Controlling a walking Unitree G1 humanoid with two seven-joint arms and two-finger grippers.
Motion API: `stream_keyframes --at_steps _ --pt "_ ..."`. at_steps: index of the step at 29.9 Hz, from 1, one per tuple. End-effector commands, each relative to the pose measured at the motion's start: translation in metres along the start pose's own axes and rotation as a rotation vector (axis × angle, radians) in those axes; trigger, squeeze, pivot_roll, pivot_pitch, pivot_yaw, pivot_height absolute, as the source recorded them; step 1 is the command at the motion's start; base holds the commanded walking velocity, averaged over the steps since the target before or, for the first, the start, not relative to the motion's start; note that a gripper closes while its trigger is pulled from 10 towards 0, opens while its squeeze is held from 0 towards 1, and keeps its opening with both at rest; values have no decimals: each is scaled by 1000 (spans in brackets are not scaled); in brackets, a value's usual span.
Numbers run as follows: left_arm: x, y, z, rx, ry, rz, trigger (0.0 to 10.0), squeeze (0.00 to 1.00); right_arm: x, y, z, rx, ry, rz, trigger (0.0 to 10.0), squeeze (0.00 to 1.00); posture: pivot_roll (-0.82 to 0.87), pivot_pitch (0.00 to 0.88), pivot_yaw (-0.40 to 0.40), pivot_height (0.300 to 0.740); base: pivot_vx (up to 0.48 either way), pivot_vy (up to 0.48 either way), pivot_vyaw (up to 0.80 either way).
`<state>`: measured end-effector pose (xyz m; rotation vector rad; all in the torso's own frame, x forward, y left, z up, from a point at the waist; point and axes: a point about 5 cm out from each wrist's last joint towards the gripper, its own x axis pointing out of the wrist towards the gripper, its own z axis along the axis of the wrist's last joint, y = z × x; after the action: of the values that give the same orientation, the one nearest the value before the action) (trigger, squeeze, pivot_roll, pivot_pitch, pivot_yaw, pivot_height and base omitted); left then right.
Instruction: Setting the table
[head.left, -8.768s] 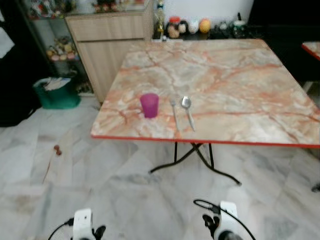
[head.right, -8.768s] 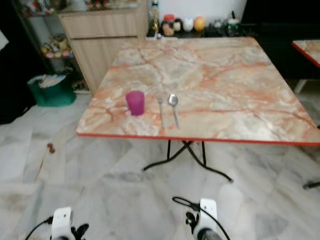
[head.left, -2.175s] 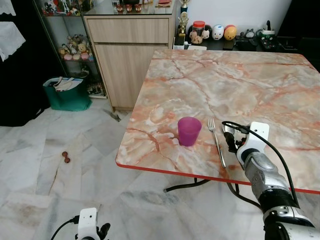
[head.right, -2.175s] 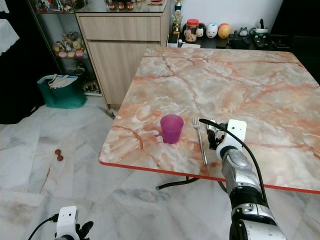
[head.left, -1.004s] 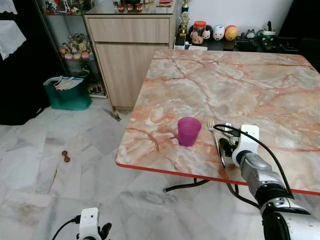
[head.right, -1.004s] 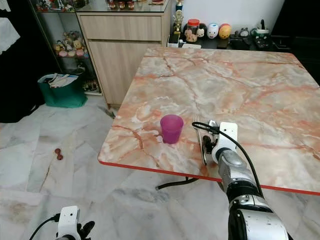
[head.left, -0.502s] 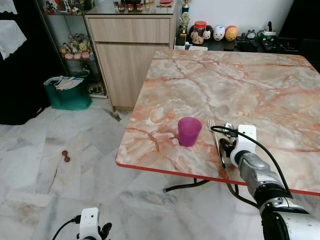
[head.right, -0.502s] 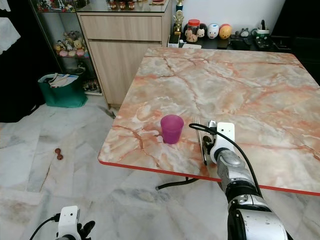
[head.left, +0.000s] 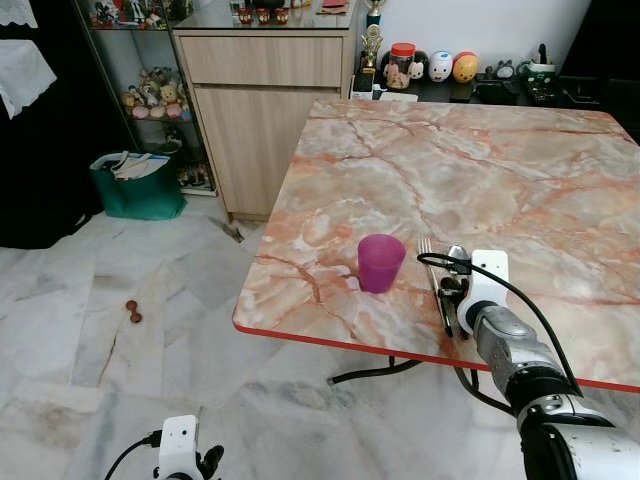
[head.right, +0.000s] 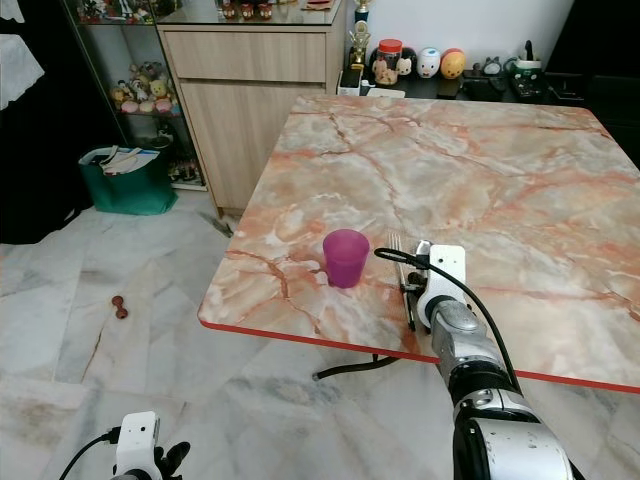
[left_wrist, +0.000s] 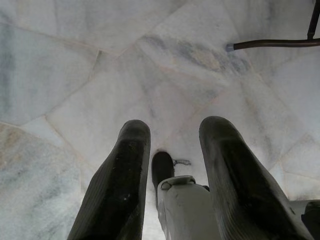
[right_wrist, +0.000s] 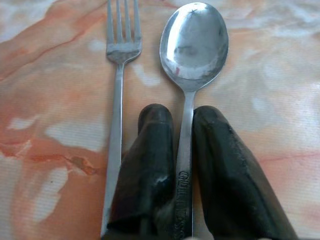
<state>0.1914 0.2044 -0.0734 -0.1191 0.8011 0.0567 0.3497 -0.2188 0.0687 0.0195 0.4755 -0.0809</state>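
1. Change: against the frame half a second back, we find our right gripper (right_wrist: 182, 150) slightly nearer the cup (head.left: 381, 263); cup, fork and spoon lie where they lay before.
2. Right arm: it reaches forward over the table's (head.left: 520, 170) near edge, wrist low, its fingers (right_wrist: 150, 165) pointing along the cutlery.
3. Right fingers: nearly closed, one on each side of the spoon (right_wrist: 192, 45) handle and pressed to it; the spoon rests flat on the marble, bowl ahead of the fingertips.
4. Fork (right_wrist: 119, 75): flat on the table, just beside the spoon and parallel to it, between spoon and cup.
5. Cup: purple, upright, near the table's front edge, apart from the fork.
6. Left gripper (left_wrist: 172, 150): hangs idle above the floor (left_wrist: 75, 60), fingers slightly parted, holding nothing.
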Motion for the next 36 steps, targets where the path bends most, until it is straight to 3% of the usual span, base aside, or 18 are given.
stream_keyframes --at_steps 1,12,13,14,15,24,26,27,29,36 --pt "0 1 -1 5 4 -2 10000 0 0 0 -11 -8 53 -15 0 0 -45 0 32 740 0 0 0" --pt "-1 1 -1 -2 0 2 10000 0 -3 -17 0 -40 -5 -146 0 0 -37 0 27 740 0 0 0" --pt "-1 1 -1 -4 -1 2 10000 0 -4 -21 5 -70 -28 -178 4784 0 -38 0 27 740 0 0 0" --pt "-1 1 -1 -4 -1 2 10000 0 -4 -21 5 -70 -28 -178 4784 0 -38 0 27 740 0 0 0" --pt "-1 1 -2 -4 -1 2 10000 0 -4 -23 8 -79 -43 -186 10000 0 -40 0 27 740 0 0 0" --pt "0 -2 -1 -9 -8 -3 10000 0 -15 -25 28 -128 -216 -209 10000 0 -47 0 23 740 0 0 0" --pt "0 -3 0 -9 -11 -4 10000 0 -22 -16 41 -103 -364 -159 10000 0 -49 0 23 740 0 0 0" --pt "0 -3 0 -9 -11 -4 10000 0 -22 -16 41 -103 -364 -159 10000 0 -49 0 23 740 0 0 0" --pt "0 -3 1 -6 -20 2 10000 0 -37 -1 55 -140 -539 -100 10000 0 -52 0 25 740 0 0 0" --pt "0 -2 1 0 -28 11 10000 0 -57 26 63 -187 -684 37 10000 0 -50 0 26 740 0 0 0"
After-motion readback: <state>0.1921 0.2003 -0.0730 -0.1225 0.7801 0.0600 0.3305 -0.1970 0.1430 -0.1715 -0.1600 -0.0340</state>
